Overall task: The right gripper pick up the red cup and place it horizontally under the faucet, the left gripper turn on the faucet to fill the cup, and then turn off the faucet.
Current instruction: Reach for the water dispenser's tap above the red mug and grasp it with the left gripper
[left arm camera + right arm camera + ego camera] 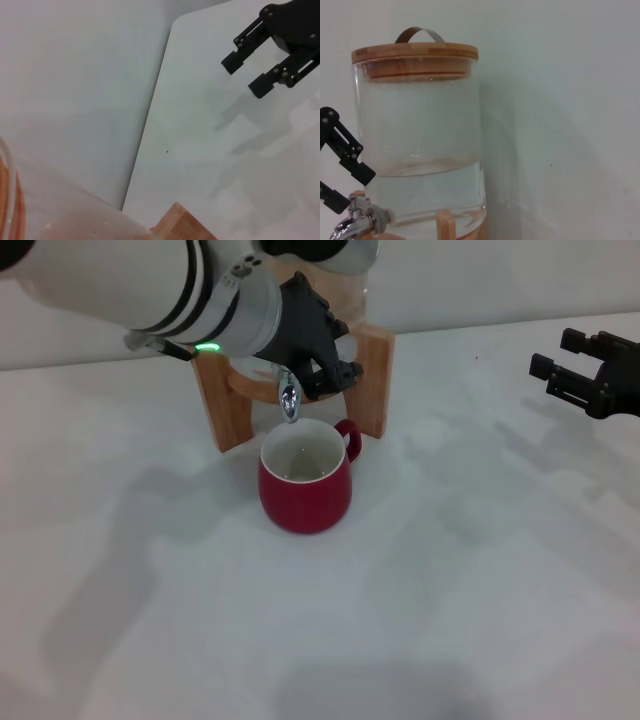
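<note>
The red cup [305, 485] stands upright on the white table, mouth up, handle toward the back right, right below the chrome faucet [289, 400]. The faucet sits on the glass dispenser [417, 145] in a wooden stand [372, 380]. My left gripper [335, 375], on the green-lit arm, is at the faucet's top; in the right wrist view its black fingers [350, 155] stand apart just above the faucet [355, 225]. No water stream shows. My right gripper [560, 375] hovers open and empty at the far right, also seen in the left wrist view [247, 72].
The dispenser is partly filled with water and has a wooden lid [415, 52] with a metal loop. A wall runs behind the table edge [150, 130]. The left arm covers most of the dispenser in the head view.
</note>
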Action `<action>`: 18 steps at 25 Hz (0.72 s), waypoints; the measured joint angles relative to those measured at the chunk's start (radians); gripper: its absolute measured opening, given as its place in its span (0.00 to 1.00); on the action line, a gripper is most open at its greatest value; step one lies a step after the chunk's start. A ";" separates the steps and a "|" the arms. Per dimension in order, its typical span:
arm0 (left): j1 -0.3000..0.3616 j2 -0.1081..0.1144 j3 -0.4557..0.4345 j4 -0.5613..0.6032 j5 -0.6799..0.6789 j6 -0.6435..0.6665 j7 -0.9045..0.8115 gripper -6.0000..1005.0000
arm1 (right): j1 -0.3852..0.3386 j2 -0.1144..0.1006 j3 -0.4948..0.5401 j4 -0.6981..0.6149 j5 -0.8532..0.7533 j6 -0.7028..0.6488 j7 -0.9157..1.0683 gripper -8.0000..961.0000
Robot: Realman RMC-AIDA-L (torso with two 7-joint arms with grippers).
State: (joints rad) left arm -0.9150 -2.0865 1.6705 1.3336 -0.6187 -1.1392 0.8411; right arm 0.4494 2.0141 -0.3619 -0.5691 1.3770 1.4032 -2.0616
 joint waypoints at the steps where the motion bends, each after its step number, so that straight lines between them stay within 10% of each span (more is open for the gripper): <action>1: 0.001 0.000 0.000 -0.001 0.002 0.000 0.000 0.37 | 0.000 0.000 0.000 0.000 0.000 0.000 0.000 0.62; 18: 0.022 0.002 0.000 -0.028 0.007 0.021 0.001 0.41 | 0.003 0.000 0.000 0.000 0.001 -0.003 0.000 0.62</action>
State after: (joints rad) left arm -0.8934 -2.0846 1.6701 1.3053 -0.6118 -1.1177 0.8421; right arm 0.4525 2.0141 -0.3619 -0.5691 1.3776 1.4003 -2.0616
